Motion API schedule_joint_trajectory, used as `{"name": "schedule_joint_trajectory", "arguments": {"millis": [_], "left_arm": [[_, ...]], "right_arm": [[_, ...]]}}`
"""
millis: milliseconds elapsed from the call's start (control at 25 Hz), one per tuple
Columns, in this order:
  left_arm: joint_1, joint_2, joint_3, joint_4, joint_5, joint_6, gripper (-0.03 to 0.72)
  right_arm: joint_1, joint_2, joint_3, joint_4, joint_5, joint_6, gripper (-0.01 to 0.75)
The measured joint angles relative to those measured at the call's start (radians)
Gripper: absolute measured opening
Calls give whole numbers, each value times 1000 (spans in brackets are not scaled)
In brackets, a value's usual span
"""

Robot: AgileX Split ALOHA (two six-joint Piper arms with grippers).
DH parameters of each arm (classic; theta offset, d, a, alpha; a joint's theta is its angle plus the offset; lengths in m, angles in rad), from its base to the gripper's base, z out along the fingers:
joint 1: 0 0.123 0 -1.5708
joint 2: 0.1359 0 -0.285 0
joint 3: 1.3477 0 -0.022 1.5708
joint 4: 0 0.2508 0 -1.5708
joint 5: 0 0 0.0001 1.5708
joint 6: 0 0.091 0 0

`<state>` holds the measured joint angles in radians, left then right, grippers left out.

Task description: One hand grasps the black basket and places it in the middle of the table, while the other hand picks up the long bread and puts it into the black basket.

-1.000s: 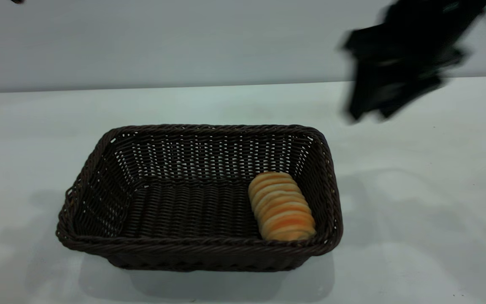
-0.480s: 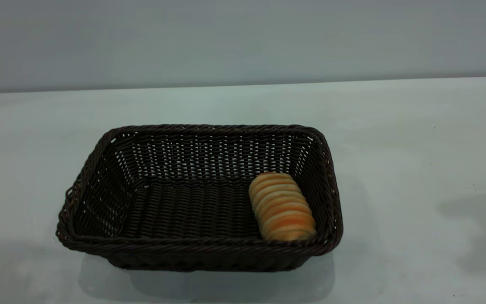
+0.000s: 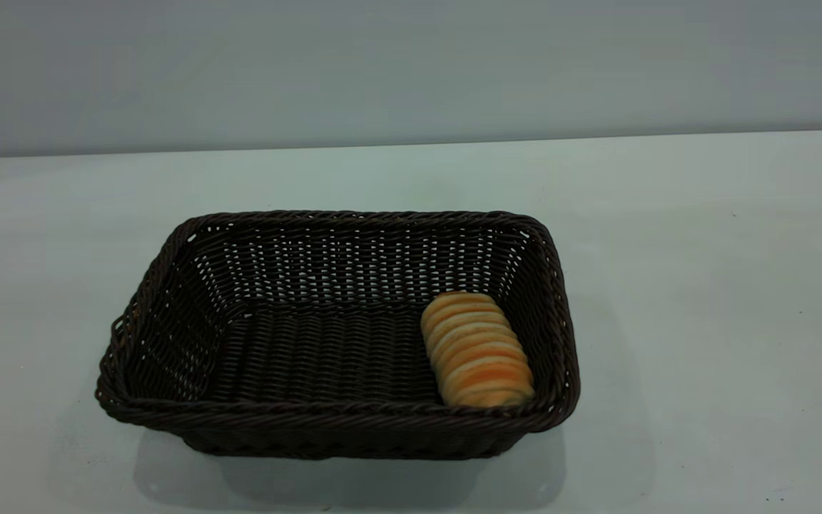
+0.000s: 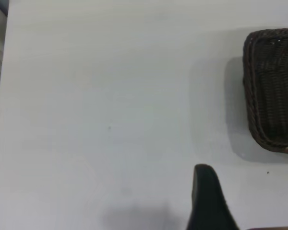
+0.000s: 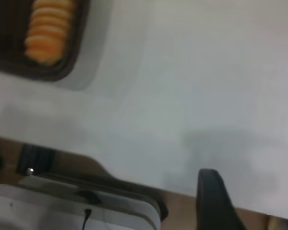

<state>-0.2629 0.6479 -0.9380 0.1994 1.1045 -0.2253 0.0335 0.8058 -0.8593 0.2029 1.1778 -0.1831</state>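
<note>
Both steps look done | long bread (image 3: 477, 350) lies in black basket (image 3: 190, 335), well apart from both grippers | jaw state: cannot tell | next: nothing but parking.

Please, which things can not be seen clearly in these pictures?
- Both arms: outside the exterior view.
- Left gripper: in the left wrist view only one dark finger shows, cut by the edge; open or shut is unclear.
- Right gripper: the same in the right wrist view.
- The black basket: its near wall hides the lower front of the long bread.
- The table: its edges are cut off in the exterior view.
</note>
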Motion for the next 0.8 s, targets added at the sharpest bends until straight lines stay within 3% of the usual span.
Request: {"name": "schedule_joint_trajectory", "arguments": {"millis": [520, 800], "left_arm": [[0, -395, 283, -151, -7, -1, 513], [0, -585, 312, -154, 31, 16, 511]], "right_arm": [[0, -467, 314, 59, -63, -80, 392], [27, -602, 361, 88, -97, -77, 392]]}}
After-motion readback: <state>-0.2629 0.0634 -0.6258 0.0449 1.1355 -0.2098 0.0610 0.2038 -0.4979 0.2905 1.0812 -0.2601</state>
